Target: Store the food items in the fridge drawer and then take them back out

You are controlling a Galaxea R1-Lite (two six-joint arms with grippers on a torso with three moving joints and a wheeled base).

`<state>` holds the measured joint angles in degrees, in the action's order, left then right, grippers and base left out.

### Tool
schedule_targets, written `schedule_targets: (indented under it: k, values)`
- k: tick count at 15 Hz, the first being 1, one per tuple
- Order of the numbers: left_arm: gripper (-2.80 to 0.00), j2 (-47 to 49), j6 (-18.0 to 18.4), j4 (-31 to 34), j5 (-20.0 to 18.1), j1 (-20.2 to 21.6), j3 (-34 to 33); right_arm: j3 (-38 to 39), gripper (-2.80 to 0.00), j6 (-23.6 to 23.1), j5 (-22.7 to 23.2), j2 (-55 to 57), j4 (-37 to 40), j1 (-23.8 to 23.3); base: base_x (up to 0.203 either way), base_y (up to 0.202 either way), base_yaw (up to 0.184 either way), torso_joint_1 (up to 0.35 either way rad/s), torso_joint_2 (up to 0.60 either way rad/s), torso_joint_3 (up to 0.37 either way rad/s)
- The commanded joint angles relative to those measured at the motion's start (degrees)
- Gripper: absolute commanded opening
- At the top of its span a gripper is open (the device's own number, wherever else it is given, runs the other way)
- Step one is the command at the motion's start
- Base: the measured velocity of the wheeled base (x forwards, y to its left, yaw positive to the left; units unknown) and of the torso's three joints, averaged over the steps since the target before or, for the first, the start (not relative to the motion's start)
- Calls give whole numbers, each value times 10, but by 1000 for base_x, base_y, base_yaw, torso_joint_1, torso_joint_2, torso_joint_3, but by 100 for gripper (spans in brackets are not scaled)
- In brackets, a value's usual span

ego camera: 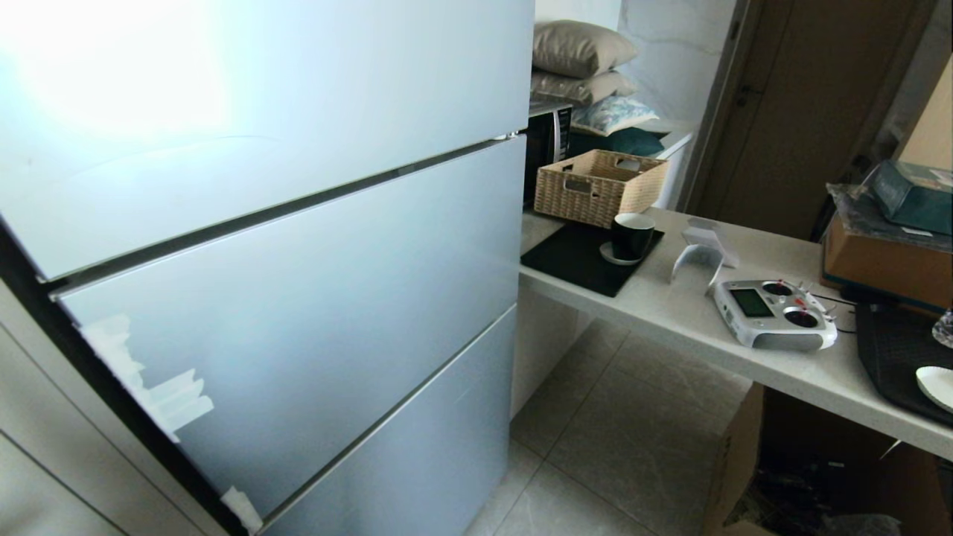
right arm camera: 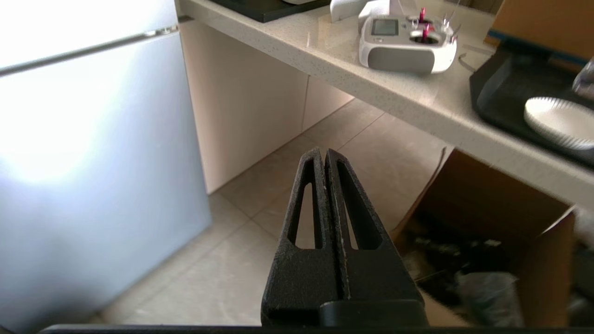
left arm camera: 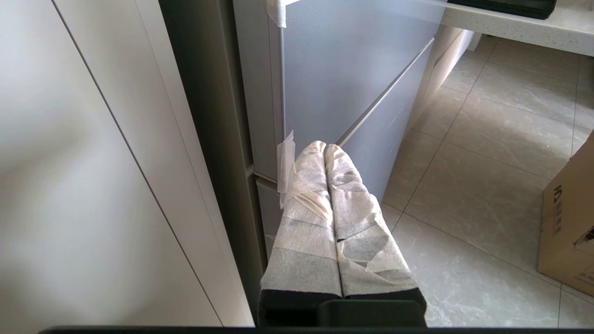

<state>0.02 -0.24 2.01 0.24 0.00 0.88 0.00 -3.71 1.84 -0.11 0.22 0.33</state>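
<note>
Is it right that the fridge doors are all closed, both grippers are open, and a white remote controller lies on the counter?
Not quite. Both grippers are shut: the wrist views show the left gripper and right gripper with fingers pressed together, holding nothing. The rest holds: the head view shows the fridge closed and the white remote controller on the counter.

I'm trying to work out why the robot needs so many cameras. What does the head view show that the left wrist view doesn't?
Only the head view shows the wicker basket, dark cup, stacked pillows and white remote controller on the counter.

Only the left wrist view shows the left tool, its cloth-wrapped fingers pressed together, low beside the fridge's edge.

Both show the closed fridge with tape on its doors, the tiled floor and a cardboard box.
</note>
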Motion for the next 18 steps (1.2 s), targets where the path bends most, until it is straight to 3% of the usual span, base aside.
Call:
schedule_targets:
  k: [1,14,16,18]
  values:
    - [-280,0,0,0,0,0,0,0,-280,6,-1,1,0,0,0,0,0,0,0,0]
    - [-280,0,-1,-20,2,0,0,0,-280,9,-1,1,0,0,0,0,0,0,0,0]
    - [-280,8,-4,-29,19,0,52,0,-280,8,-1,1,0,0,0,0,0,0,0,0]
    - [-280,79,-27,-38,33,0,98,0,-280,8,-1,1,0,0,0,0,0,0,0,0]
